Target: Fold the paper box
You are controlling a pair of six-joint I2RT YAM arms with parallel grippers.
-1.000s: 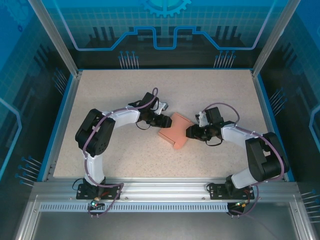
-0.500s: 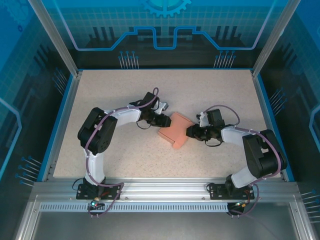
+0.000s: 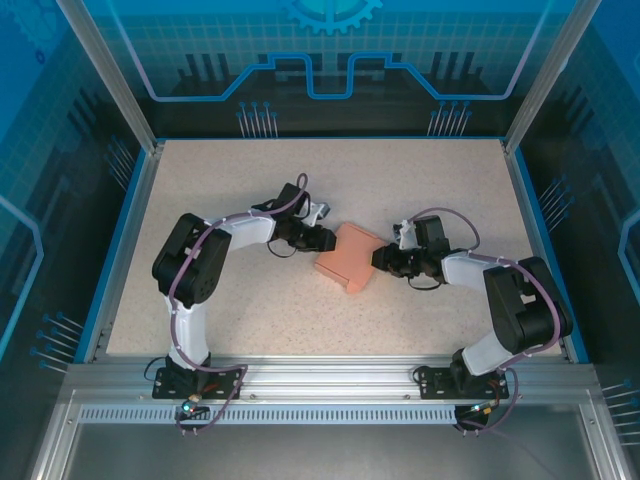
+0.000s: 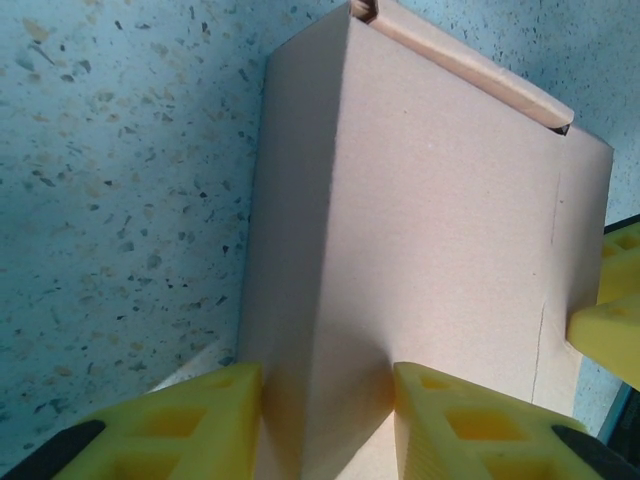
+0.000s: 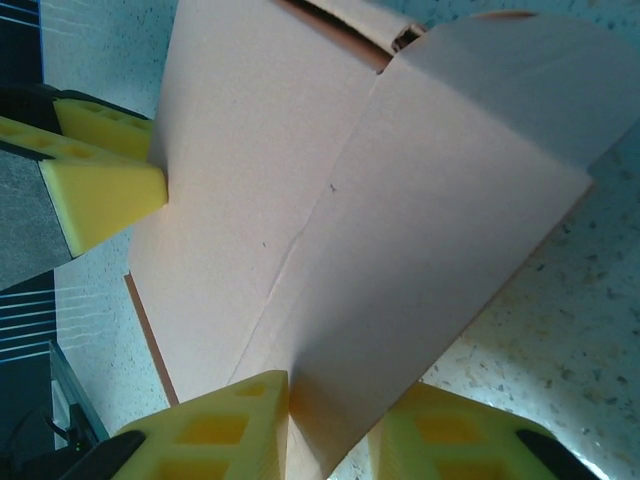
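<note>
**Top external.** The paper box [image 3: 348,262] lies on the speckled desk [image 3: 250,310], roughly mid-desk and between the two arms. It reads as a formed, flattish body, not a flat cutout. The left end effector [image 3: 322,241] meets the box at its upper-left edge. The right end effector [image 3: 378,262] meets it at the opposite, right-hand edge. Both touch the card. Jaw width cannot be read from this height.

**Left wrist.** The paper box [image 4: 420,230] runs away from the camera. The left end effector [image 4: 325,400] is narrowed onto a creased ridge at the box's near end, with a yellow pad pressed against the card on each side. At the box's far end a tuck flap [image 4: 470,70] sits slightly proud, with a thin dark gap at its corner. A yellow fingertip [image 4: 605,320] of the other arm touches the box's right edge.

**Right wrist.** The right end effector [image 5: 330,410] pinches the near corner of the paper box [image 5: 380,220], both pads on the card. A crease line runs up the box's top face from the grip. At the far end an opening [image 5: 350,25] shows under a rounded flap. The left arm's fingertip [image 5: 100,190] presses the box's left edge.

**Step in hand (judgement).** Late in the fold: the body is set up and held from both sides, and one end looks not fully tucked.

**Next move (judgement).** One end effector should hold the body steady while the other lets go and pushes the loose flap home. Thin card will buckle if it is squeezed or pulled unevenly.
</note>
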